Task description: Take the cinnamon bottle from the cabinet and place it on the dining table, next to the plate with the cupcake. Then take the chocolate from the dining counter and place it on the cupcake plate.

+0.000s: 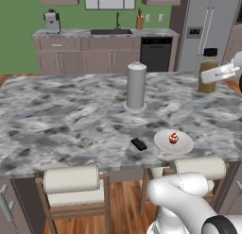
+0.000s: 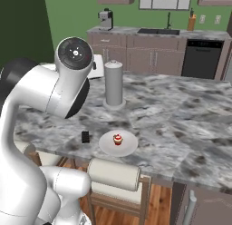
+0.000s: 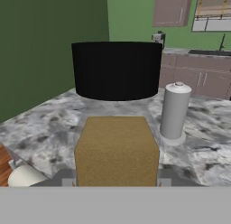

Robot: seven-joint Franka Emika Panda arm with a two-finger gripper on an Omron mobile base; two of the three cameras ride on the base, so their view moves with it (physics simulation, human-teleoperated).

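gripper (image 3: 116, 184) clamped on the cinnamon bottle (image 1: 207, 71), held up close in front, towards the table's (image 1: 66, 115) near side. not set down yet. chocolate (image 1: 139, 144) lies just left of the cupcake plate (image 1: 182, 146), untouched.

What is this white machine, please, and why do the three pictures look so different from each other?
It is a robot arm on a driving base in a simulated kitchen. Two pictures come from cameras on the base, behind the arm to its left and right. The third comes from a camera on the hand, looking along the tool. The tool is shut on the cinnamon bottle, amber-brown with a black cap, which looks huge in the hand view. On the marble dining table stand a grey paper-towel cylinder and a white plate holding a cupcake. The chocolate lies beside the plate.
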